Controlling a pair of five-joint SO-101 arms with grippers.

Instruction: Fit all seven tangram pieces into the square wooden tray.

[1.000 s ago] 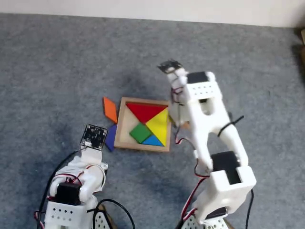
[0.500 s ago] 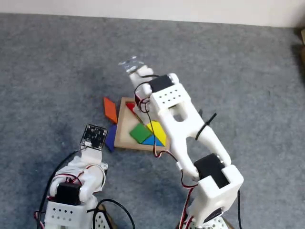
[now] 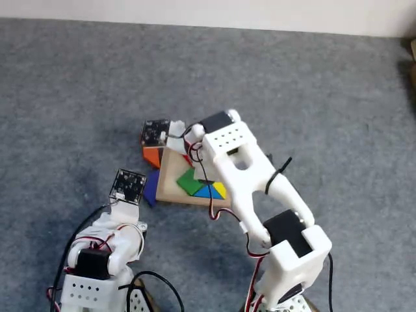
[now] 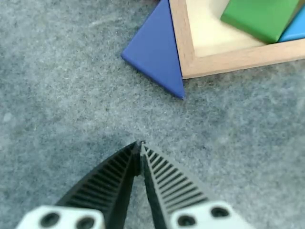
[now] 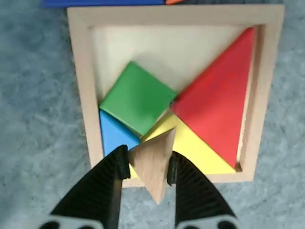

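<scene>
Now the right tool [image 5: 147,163], gripping a wood triangle [image 5: 155,151], swings in over the tray [image 5: 78,71], ready to place; left tool [image 4: 141,149] closed, empty.

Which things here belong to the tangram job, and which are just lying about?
Job: wooden tray, red triangle, yellow triangle, green square, light blue triangle, dark blue triangle, orange parallelogram, wooden triangle held by the right gripper.
Not the job: grey carpet, pale strip beyond it.

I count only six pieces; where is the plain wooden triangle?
Gripped in the right pincer: the right wrist view shows the wooden triangle over the yellow piece and light blue piece in the tray.
</scene>
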